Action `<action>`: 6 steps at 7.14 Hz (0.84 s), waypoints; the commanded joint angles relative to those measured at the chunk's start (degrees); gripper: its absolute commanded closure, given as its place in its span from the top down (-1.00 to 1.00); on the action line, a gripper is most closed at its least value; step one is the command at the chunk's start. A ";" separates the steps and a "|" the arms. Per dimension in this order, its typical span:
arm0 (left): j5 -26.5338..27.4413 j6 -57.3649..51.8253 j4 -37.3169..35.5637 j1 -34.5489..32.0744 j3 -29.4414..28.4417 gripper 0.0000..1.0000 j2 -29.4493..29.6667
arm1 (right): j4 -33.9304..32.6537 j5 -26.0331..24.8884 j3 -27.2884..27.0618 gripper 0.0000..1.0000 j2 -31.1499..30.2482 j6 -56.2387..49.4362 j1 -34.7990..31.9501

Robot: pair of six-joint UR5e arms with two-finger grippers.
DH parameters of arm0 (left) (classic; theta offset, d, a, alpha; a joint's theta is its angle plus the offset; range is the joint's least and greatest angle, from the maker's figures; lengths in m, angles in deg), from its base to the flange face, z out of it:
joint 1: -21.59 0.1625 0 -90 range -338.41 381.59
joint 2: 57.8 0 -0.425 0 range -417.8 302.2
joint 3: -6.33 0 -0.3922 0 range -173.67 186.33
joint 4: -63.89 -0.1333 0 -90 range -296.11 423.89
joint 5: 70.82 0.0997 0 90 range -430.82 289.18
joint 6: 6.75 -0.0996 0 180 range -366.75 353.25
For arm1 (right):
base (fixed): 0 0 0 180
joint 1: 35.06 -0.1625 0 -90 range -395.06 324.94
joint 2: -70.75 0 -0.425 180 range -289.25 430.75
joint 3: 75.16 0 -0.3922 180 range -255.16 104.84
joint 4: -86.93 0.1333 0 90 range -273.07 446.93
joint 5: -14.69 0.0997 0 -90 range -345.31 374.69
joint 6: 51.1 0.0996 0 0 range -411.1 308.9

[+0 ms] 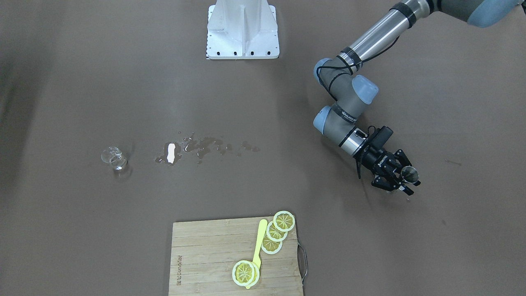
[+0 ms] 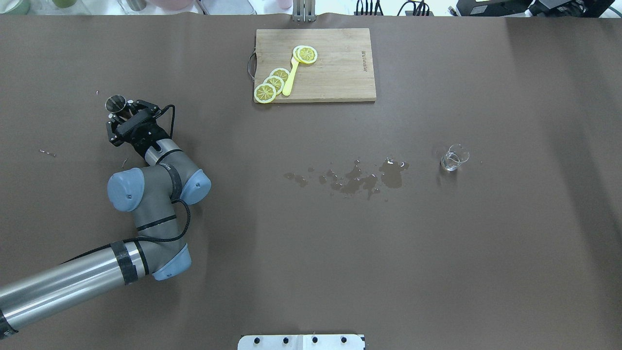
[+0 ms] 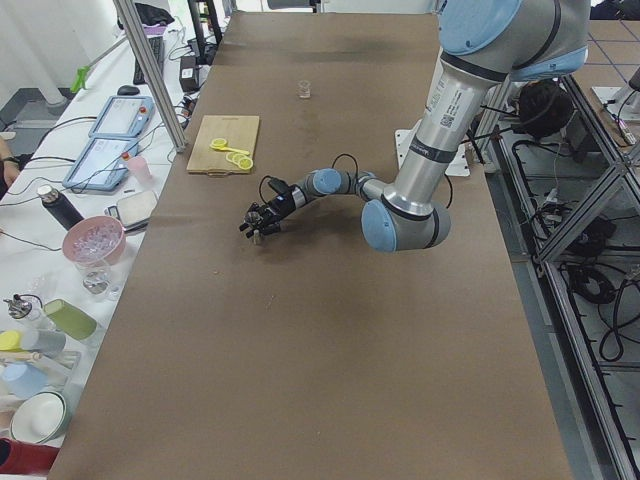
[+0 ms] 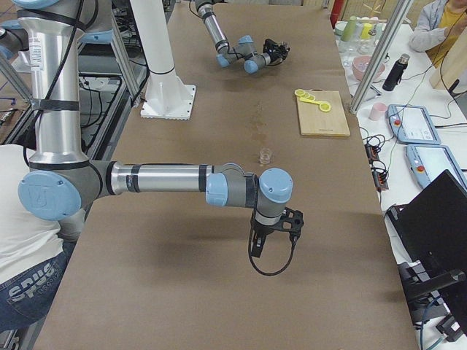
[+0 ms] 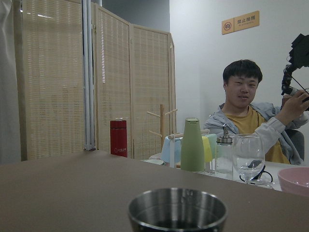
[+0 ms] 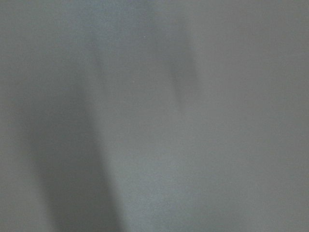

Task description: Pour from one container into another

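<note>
Metal cup (image 5: 177,212) interior, left-wrist view

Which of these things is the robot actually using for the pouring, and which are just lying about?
For the job:
- metal cup, in the opening left gripper
- glass, standing alone across the table

Lying about:
- cutting board
- lemon slices
- yellow utensil
- spilled puddle

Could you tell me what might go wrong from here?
1. The metal cup in the left gripper is far across the table from the small glass, so a long carry could slosh.
2. A puddle lies between them, and the glass's mouth is small, so the pour could miss.
</note>
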 commanded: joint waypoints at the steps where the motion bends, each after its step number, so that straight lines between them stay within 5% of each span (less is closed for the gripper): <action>1: 0.50 3.10 -2.00 0.00 -0.12 0.97 0.00 | 0.03 -0.97 -0.41 1.00 0.14 0.25 -0.38; 6: 0.77 4.53 -3.33 0.00 0.85 0.97 -0.18 | 0.12 -1.93 -1.73 1.00 -0.03 -0.19 -0.20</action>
